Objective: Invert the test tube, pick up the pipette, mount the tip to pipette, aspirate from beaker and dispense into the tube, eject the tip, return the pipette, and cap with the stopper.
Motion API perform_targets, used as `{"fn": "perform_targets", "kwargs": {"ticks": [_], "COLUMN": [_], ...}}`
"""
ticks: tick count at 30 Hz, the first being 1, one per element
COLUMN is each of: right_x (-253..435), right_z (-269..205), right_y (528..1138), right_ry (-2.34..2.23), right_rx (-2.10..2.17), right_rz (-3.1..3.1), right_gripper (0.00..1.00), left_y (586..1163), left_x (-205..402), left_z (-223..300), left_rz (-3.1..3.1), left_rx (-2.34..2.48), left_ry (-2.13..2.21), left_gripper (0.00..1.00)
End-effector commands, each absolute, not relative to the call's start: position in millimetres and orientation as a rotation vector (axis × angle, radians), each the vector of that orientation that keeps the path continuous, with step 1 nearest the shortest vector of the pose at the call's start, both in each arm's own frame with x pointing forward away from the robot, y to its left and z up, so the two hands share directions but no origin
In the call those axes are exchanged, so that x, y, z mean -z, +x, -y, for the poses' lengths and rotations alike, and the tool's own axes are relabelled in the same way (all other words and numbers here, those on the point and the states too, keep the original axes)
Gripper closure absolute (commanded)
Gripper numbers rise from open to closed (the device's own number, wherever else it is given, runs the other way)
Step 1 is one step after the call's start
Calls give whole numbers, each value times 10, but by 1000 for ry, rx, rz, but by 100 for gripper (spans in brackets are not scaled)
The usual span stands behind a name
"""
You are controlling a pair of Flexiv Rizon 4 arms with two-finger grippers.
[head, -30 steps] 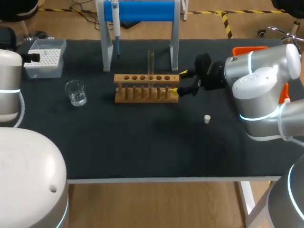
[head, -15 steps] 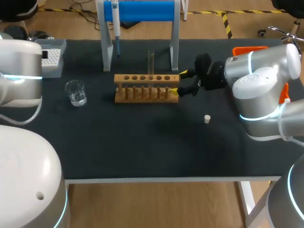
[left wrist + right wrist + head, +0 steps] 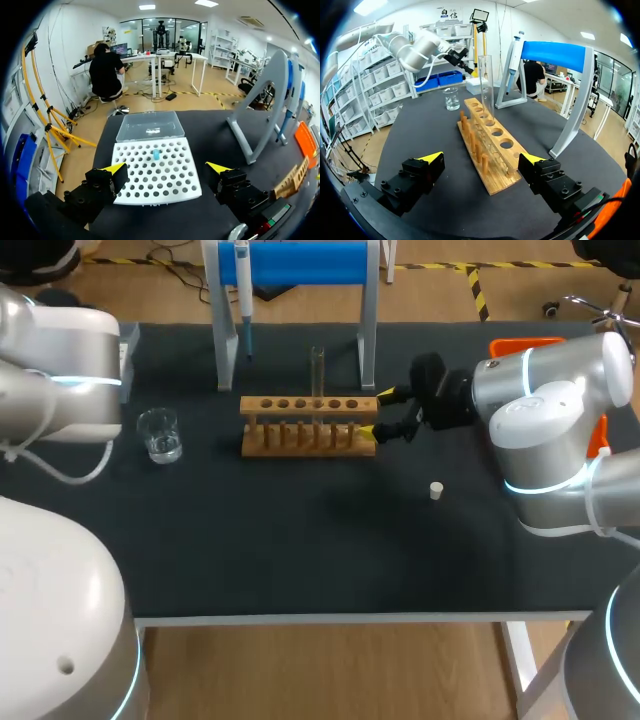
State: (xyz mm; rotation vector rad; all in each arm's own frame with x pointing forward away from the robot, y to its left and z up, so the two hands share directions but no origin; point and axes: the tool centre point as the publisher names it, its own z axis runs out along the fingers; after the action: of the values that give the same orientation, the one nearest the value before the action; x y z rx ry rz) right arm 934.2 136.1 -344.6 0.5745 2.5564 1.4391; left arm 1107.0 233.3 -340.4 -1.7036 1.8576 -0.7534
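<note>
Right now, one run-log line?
left gripper open over tip box | right gripper open at rack end | tube upright in rack | pipette on stand | stopper on table

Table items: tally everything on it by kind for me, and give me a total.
Test tube: 1
Wooden rack: 1
Beaker: 1
Stopper: 1
Pipette: 1
Pipette stand: 1
Tip box: 1
Pipette tip: 1
Orange item, partly hidden: 1
Total: 9
</note>
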Motion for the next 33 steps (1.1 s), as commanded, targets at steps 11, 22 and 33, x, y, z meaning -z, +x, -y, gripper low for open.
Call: {"fn": "perform_targets", "kwargs": {"ticks": [11, 22, 33], "right_x": [3448, 3448, 3448], "right_z": [-1360, -1360, -1360], "right_y": [9343, 9343, 9343], "right_ry": [574, 574, 574], "right_rx": [-1439, -1439, -1439], "right_rz": [-2557, -2557, -2557], "right_gripper": [0, 0, 0], "left_y": [11329, 11424, 11471], "left_x": [3519, 3536, 3569], "left_z": [-2375, -2429, -2472], "left_rz": [-1845, -1831, -1820], "left_rx": [695, 679, 666], "left_ry": [-1736, -1747, -1761], "left_gripper": [2, 23, 59]}}
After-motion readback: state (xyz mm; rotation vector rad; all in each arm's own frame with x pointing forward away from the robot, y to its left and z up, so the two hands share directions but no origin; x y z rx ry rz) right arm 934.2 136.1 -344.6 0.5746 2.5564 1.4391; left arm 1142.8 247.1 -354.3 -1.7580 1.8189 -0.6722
